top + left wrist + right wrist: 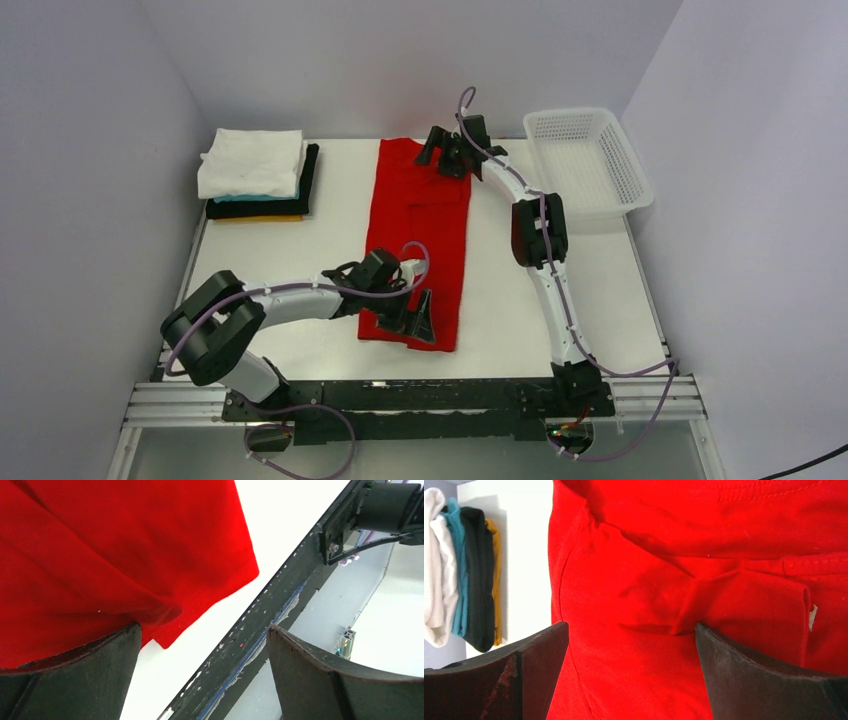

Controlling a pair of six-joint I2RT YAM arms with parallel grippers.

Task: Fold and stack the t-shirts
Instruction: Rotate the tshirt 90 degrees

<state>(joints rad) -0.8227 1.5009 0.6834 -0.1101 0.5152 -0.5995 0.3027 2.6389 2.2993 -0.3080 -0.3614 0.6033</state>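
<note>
On the white table [560, 260], with pale walls [400, 60] on three sides, lies the red t-shirt [420, 230]. It is folded into one long strip in the middle of the table. Its long side runs from the edge near the arms to the back wall, almost straight. I cannot tell which end is the neck.

At the far left corner sits a stack of folded shirts [255, 175]. White is on top, then teal, then black, and yellow-orange at the bottom. At the far right corner stands a white basket [590, 160] with little holes.

The left gripper [412, 318] is at the near end of the red t-shirt, at its right corner. Its fingers [100, 670] are spread wide apart and grip nothing. One finger is over the red cloth and the other is at the cloth's near edge. I cannot tell if it touches the cloth.

The right gripper [445, 155] is at the far end of the red t-shirt. Its fingers [744, 670] are spread wide too, and nothing is pinched between them. Folds of red cloth fill the gap between them.
</note>
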